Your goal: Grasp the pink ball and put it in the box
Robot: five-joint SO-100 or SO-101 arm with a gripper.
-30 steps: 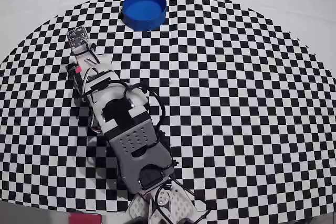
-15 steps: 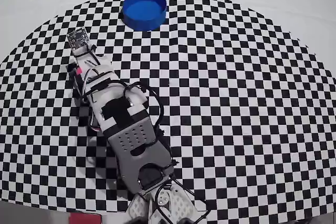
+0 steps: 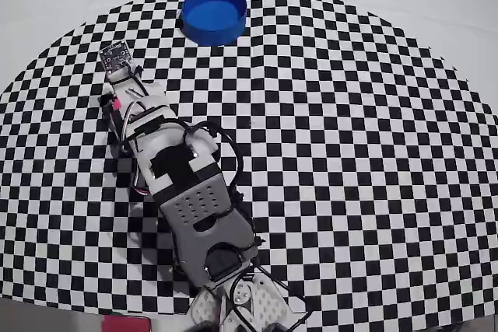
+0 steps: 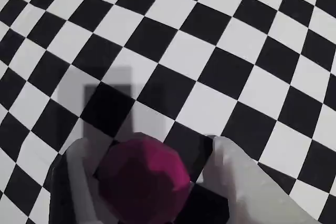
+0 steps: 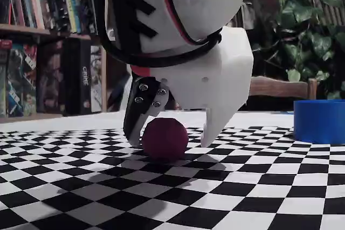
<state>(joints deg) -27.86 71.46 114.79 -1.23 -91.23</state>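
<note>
While the pink ball (image 5: 164, 138) sat on the checkered counter (image 5: 259, 197), it lay between the two fingers of the tool (image 5: 168, 134), a dark finger (image 5: 141, 112) close on its left in the fixed view and a white finger (image 5: 221, 117) a little off on its right.

- Ball: resting on the counter, not lifted; in the wrist view (image 4: 144, 179) it filled the space between the fingers.
- Tool: partly spread around the ball, not yet clamped on it; contact on the dark side could not be settled.
- Box (image 3: 214, 13): blue, round, near the far edge of the checkered pattern in the overhead view, well apart from the ball.
- Step judged in hand: grasping.
- Next move judged to call for: closing squarely on the ball, since a round thing may roll away, then lifting and carrying it over the box.
</note>
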